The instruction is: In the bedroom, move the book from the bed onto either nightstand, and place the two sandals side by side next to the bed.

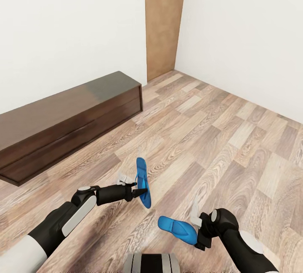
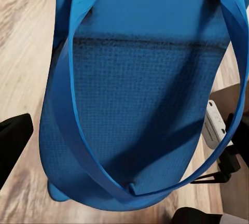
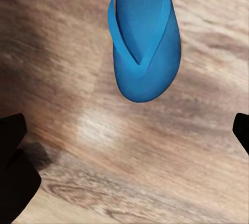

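Head view, lower centre of frame: left gripper [image 1: 141, 190] is clenched on one blue sandal [image 1: 143, 182], which is carried edge-on, sole upright, clear of the wood-plank floor [image 1: 219, 138]. Left wrist view shows the same sandal [image 2: 140, 105] close up, strap looping over the footbed, a dark fingertip [image 2: 13, 141] at the frame's left edge.

Lower right of head view: right gripper [image 1: 198, 233] at the toe end of the second blue sandal [image 1: 176, 227], which lies roughly flat and appears raised above the floor. The grasp looks closed on it. In the right wrist view the sandal [image 3: 145, 47] hangs in upper centre, with dark fingertips [image 3: 15, 172] wide apart at the frame's edges; so whether this pincer is clamped or released, cannot tell for certain.

Left of head view: long dark glossy bench unit [image 1: 63, 125] against the white wall [image 1: 63, 20]; a brown panel [image 1: 164, 20] in the corner.

Progress, as a judgement: both sandals appear collected, neither set down. Placement side by side beside the bed is outstanding. Nothing here settles whether the book step is done.
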